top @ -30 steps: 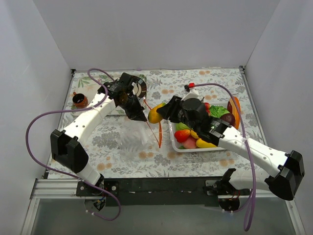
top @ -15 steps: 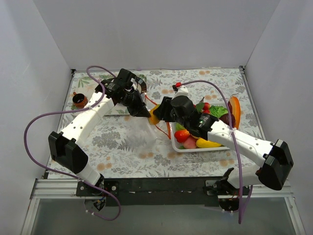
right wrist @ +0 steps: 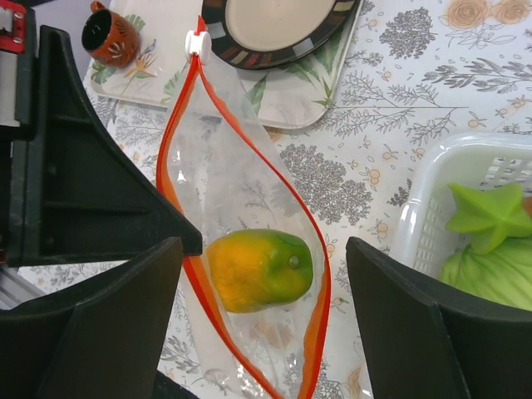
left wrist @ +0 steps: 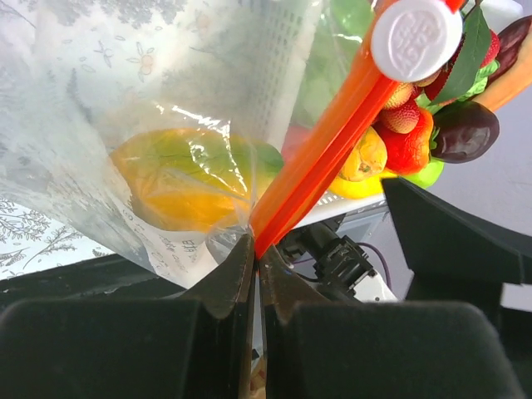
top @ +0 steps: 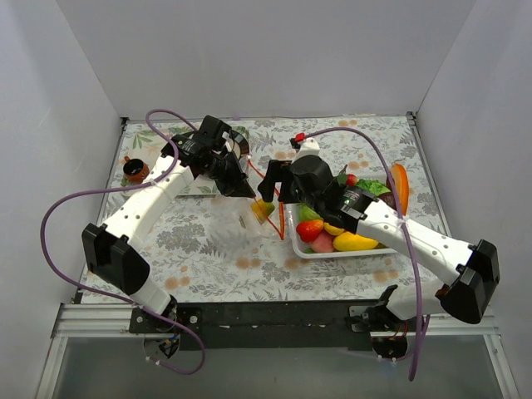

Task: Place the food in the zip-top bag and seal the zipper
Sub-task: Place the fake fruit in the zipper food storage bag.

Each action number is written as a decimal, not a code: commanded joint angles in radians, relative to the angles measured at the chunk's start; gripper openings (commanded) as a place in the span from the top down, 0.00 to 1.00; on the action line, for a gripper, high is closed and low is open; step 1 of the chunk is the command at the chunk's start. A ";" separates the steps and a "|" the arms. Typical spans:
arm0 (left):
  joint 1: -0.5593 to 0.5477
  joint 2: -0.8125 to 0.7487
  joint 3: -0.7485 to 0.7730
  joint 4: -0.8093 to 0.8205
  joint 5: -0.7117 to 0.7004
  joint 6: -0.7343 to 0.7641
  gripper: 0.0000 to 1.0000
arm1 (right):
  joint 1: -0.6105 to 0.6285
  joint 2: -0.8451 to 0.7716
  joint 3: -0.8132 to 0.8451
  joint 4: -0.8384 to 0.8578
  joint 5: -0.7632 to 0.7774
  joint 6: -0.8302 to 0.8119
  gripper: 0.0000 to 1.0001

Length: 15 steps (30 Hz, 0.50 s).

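- Your left gripper [left wrist: 256,249] is clenched on the bag [left wrist: 125,83]. It pinches the clear plastic at the lower end of the zipper [left wrist: 324,154], and its two fingers are almost closed, with a small gap.
- In the left wrist view the zipper runs up and to the right from that pinch and ends at a round white slider [left wrist: 416,37].
- Your right gripper [right wrist: 262,249] is released. Its fingers are spread wide and hold nothing, and it hangs directly over the bag's mouth.
- The mouth is open. In the right wrist view the two orange-red lips bow apart into a long leaf shape and join at the slider at the far end.
- A yellow-green mango [right wrist: 259,270] lies on its side inside the bag, between the lips. It touches neither of your right fingers.
- In the top view the bag sits between your two arms on the floral table [top: 191,249], just left of the white basket [right wrist: 416,212].
- The rest of the food [top: 320,233] is heaped in the basket in red, yellow, green and pink pieces. A green star fruit [right wrist: 486,216] lies by the wall nearest the bag.
- An orange carrot [top: 400,184] stands at the basket's far right side. You cannot tell from the top view whether it is inside the rim or just beside it.
- Beyond the bag's slider end, a tray [right wrist: 307,91] carries a dark-rimmed plate [right wrist: 278,21] and a small brown cup [right wrist: 112,35].
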 commanded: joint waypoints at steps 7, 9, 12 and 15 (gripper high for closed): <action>-0.004 -0.020 0.007 0.060 0.070 0.031 1.00 | -0.022 -0.185 0.136 -0.278 0.197 -0.034 0.10; -0.004 -0.025 -0.005 0.072 0.075 0.036 1.00 | -0.045 -0.182 0.116 -0.307 0.148 -0.061 0.09; -0.004 -0.040 -0.027 0.079 0.073 0.032 1.00 | -0.074 -0.166 0.040 -0.215 -0.010 -0.089 0.15; -0.004 -0.048 -0.025 0.068 0.069 0.037 1.00 | -0.077 -0.154 -0.017 -0.151 -0.062 -0.078 0.25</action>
